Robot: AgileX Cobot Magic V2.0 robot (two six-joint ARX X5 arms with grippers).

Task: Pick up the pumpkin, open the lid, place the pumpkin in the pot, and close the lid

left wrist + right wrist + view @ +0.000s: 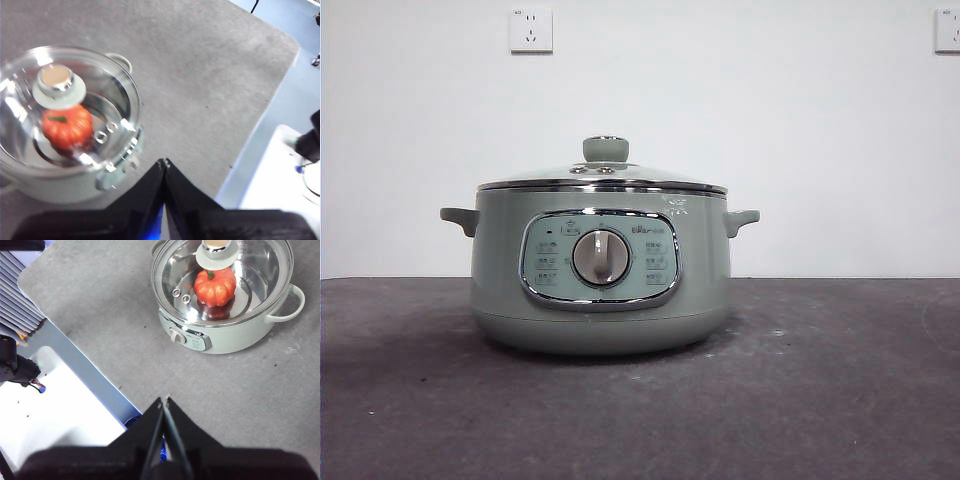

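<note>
Pumpkin in the pot, lid on, both grippers clear of it.

You have the pot (600, 270) standing on the grey table (840, 390) with its dial (600, 257) facing the front camera, and the lid (603, 177) sits level on the pot's rim, knob (605, 149) upright at its centre. Through the glass you can see the pumpkin (215, 286) resting on the pot's floor, just beside and below the knob (its green stem points up toward the lid). Your left gripper (164, 162) hangs above the table off to one side of the pot, jaws pressed together and empty. Your right gripper (164, 401) is also well away from the pot, on its dial side, jaws likewise closed tip to tip on nothing.
</note>
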